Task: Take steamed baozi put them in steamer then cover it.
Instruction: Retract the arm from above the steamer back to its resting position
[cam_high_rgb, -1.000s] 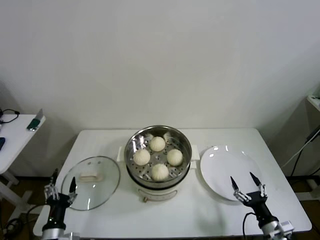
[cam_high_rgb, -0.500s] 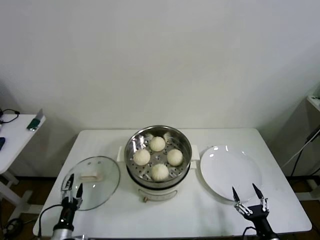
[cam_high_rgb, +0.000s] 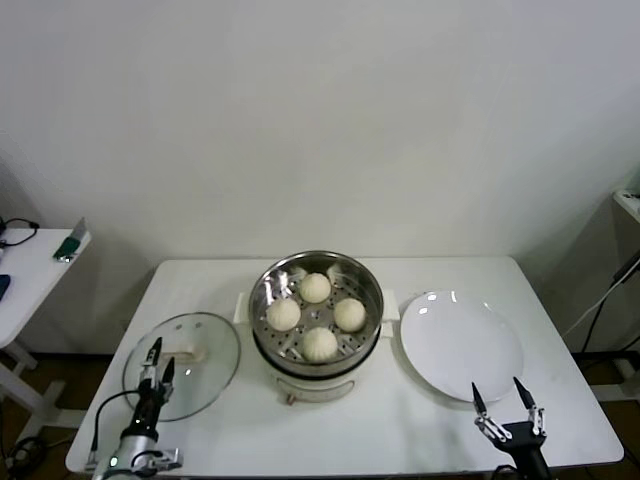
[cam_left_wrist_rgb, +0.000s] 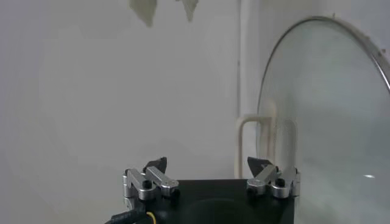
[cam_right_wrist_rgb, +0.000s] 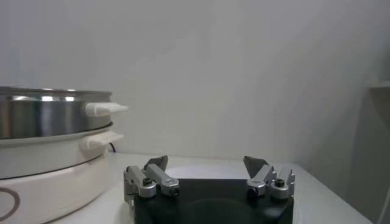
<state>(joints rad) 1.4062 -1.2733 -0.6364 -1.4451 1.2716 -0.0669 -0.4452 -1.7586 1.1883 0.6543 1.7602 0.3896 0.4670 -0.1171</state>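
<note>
Both arms are cut off at the head view's lower edge. Four smooth cream baozi (cam_high_rgb: 317, 315) are seen in the shiny perforated steel steamer (cam_high_rgb: 370, 290) at the desk's (cam_high_rgb: 420, 420) centre. The clear glass cover (cam_high_rgb: 200, 370) lies flat to its left; the left gripper (cam_high_rgb: 157, 358), fingers spread, is poised near its handle. The right gripper (cam_high_rgb: 506, 401), also spread, is held just before the glossy white plate (cam_high_rgb: 460, 345).
</note>
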